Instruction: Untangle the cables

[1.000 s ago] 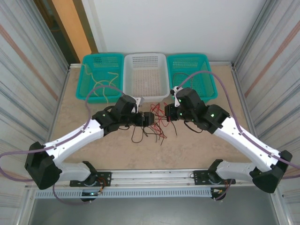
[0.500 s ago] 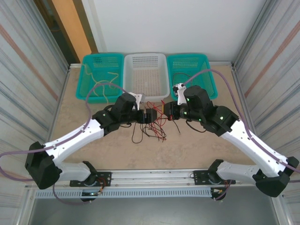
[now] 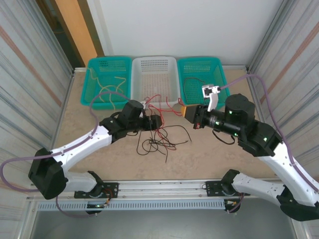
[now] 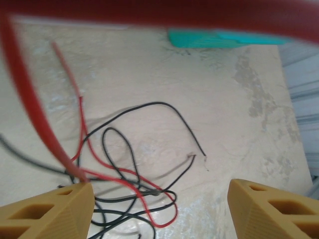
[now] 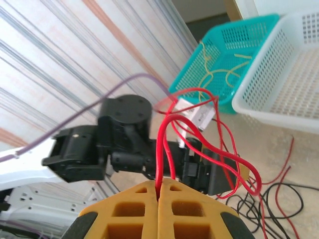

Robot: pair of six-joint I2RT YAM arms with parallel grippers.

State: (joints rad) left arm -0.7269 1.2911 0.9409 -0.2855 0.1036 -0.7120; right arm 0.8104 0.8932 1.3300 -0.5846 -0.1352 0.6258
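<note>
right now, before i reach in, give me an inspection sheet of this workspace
surface: beige table, stone-patterned
job's things: red and black cables tangled mid-table; one red cable raised off the table; pale yellow cables in left teal basket; black cables in right teal basket
clutter: nothing seen
grippers: left gripper open over the tangle; right gripper shut on the red cable
cables: lilac hoses loop off both arms
surroundings: white basket between the teal ones; corrugated walls both sides
</note>
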